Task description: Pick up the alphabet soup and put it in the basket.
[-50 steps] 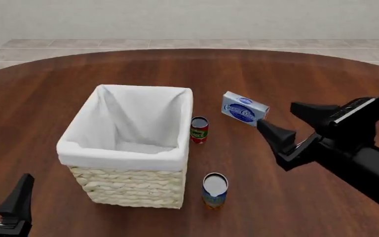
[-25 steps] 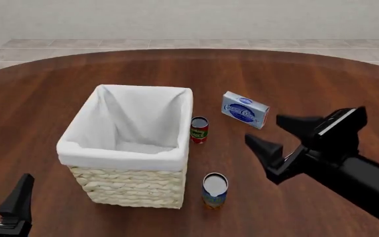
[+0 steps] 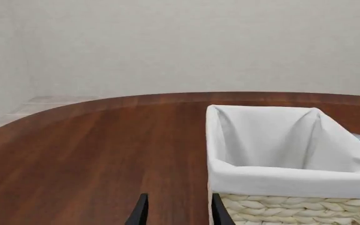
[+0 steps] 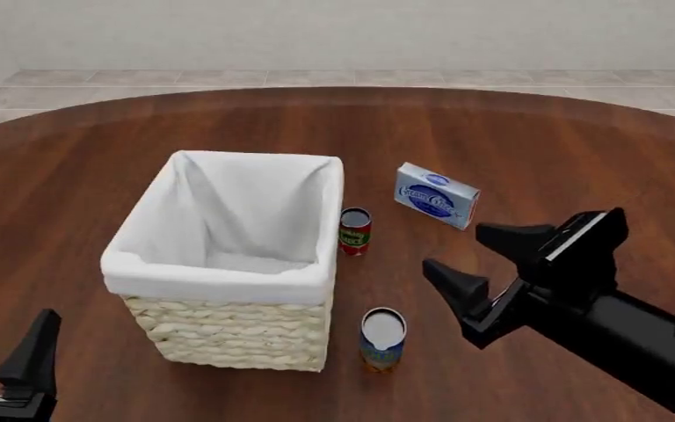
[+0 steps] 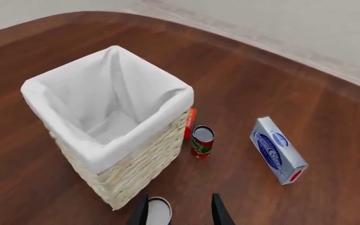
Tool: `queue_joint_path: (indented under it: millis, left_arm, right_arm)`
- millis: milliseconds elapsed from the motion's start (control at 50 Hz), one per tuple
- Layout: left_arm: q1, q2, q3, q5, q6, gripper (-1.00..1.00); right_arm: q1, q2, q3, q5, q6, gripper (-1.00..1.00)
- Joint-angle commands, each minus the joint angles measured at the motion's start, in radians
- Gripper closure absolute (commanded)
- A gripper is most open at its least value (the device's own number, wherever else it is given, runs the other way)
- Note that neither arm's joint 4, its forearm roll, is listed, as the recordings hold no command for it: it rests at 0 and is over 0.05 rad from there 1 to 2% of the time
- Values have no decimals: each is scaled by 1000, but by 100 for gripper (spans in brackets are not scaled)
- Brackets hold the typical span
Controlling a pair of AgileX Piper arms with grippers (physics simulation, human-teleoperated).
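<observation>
My right gripper [image 4: 488,263] hangs spread and empty above the table, just right of the alphabet soup [image 4: 382,338] — the can stands upright near the basket [image 4: 229,274], close by its near right corner, with its axis vertical. In the right wrist view the can's pale top [image 5: 158,211] sits at the frame edge beside the fingertips [image 5: 141,212]. The left gripper [image 4: 10,374] is parked near left, farther off; it is parted. The right arm is nearer, I judge.
</observation>
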Motion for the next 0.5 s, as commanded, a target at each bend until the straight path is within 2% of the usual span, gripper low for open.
queue_joint_path:
  millis: [20,500]
  left_arm:
    - [0,0,0,0,0,-100]
    - [0,0,0,0,0,-100]
  right_arm:
    - [24,20,2,-11,3,-100]
    - [66,59,24,-55,18,-100]
